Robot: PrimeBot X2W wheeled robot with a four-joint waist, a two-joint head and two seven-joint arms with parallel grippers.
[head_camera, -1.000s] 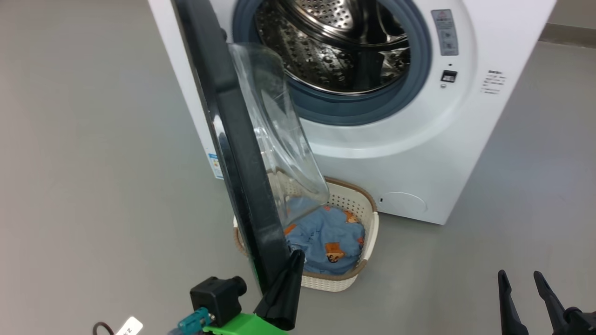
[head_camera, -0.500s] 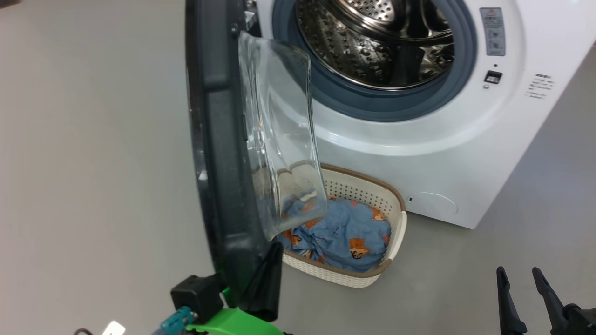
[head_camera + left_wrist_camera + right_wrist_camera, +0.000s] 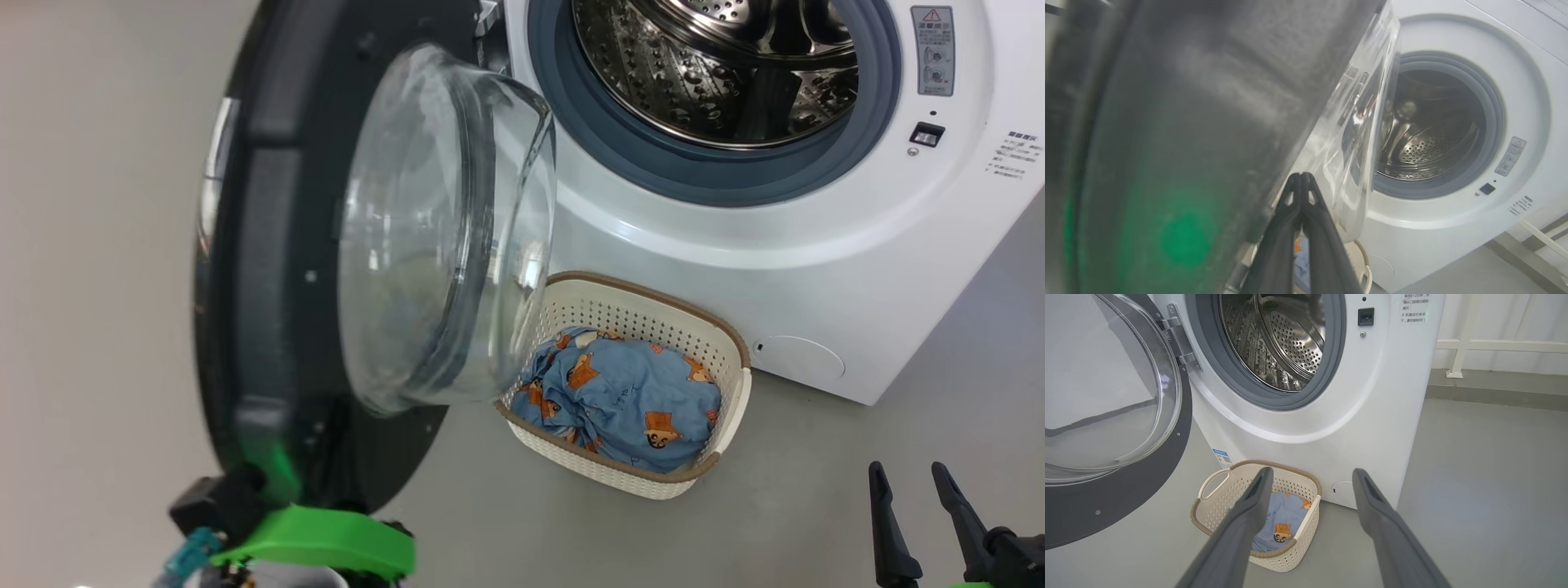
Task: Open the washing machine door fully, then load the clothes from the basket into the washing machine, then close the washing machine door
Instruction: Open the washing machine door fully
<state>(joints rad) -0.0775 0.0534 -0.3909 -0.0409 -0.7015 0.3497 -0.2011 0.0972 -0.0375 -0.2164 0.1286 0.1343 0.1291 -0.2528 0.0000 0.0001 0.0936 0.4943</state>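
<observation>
Door: open, hung from the hinge at the washer's left edge. You find it across the left half of the head view, with its black rim and clear bowl turned toward the camera.

Washer: upper right of the head view, mouth uncovered. A steel drum sits inside the grey gasket.

Basket: lower centre of the head view, on the floor just in front of the washer. Its left end is seen through the bowl's lower edge.

Clothes: blue bundle with orange figures, lying inside the basket.

Left gripper: bottom centre of the left wrist view, fingers pressed together with nothing between them. It lies close along the door's inner rim beside the bowl; you cannot tell whether it touches.

Right gripper: lower right corner of the head view, fingers spread wide and empty, over bare floor and well apart from the basket. In the right wrist view you see the basket and the washer's lower front between its fingers
</observation>
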